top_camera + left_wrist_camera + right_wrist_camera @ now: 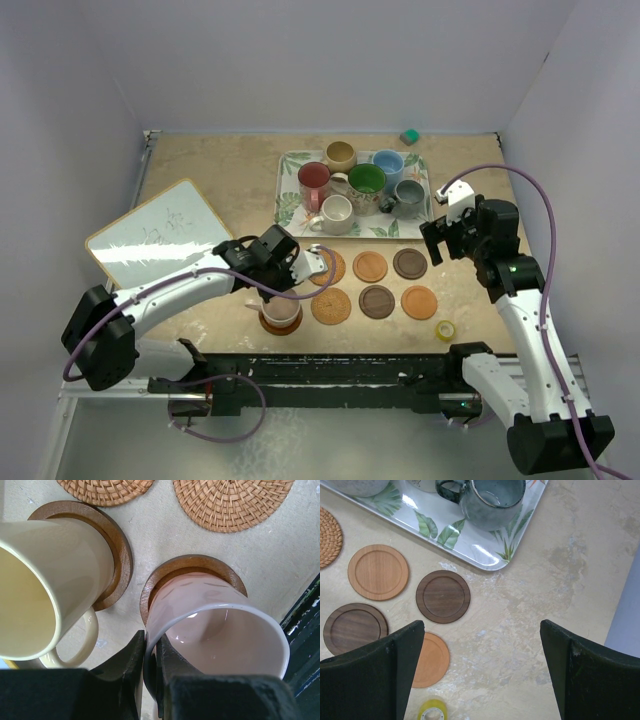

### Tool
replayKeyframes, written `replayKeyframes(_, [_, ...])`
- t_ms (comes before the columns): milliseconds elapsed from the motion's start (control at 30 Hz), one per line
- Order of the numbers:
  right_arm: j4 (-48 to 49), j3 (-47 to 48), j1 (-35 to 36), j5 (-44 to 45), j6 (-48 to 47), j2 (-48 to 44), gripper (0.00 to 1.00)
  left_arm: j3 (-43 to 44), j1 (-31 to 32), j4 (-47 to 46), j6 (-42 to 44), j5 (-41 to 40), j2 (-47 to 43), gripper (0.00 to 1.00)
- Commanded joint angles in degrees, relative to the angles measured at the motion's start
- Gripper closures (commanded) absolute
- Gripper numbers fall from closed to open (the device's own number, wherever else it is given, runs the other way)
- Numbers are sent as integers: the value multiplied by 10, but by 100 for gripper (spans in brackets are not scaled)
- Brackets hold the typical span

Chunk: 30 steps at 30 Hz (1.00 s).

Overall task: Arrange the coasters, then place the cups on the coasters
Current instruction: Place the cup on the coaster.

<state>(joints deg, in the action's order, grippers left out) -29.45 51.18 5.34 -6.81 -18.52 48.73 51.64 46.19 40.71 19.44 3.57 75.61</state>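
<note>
The pale pink ceramic mug (215, 625) stood upright, mouth up, on a dark brown wooden coaster (190, 562) at the table's near left, with the left gripper (151, 645) clamped on its rim wall. Just beside it a yellow mug (45, 585) stood on a matching coaster (117, 545), handle towards the gripper. The right gripper (481, 627) hung wide open over empty wooden coasters (443, 596) near the leaf-print tray (470, 540); the scribble on the whiteboard (160, 235) was unreadable.

leaf-print tray (292, 200) — back centre | whiteboard (160, 240) — left | yellow tape roll (445, 330) | green block (409, 136)
</note>
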Motion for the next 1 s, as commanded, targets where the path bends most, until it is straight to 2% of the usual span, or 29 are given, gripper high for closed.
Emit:
replayKeyframes(0, [21, 1, -2, 4, -5, -4, 0, 3, 2, -25, 15, -3, -6, 94])
replayKeyframes(467, [20, 1, -2, 3, -7, -4, 0, 7, 2, 13, 31, -15, -1, 81])
replayKeyframes(633, [21, 1, -2, 3, -7, -6, 0, 34, 2, 44, 50, -14, -12, 75])
replayKeyframes(833, [20, 2, -2, -2, -6, -7, 0, 78, 1, 96, 136, 44, -42, 56])
replayKeyframes(967, [18, 5, -2, -6, -7, -11, 0, 93, 2, 119, 212, 78, -63, 51])
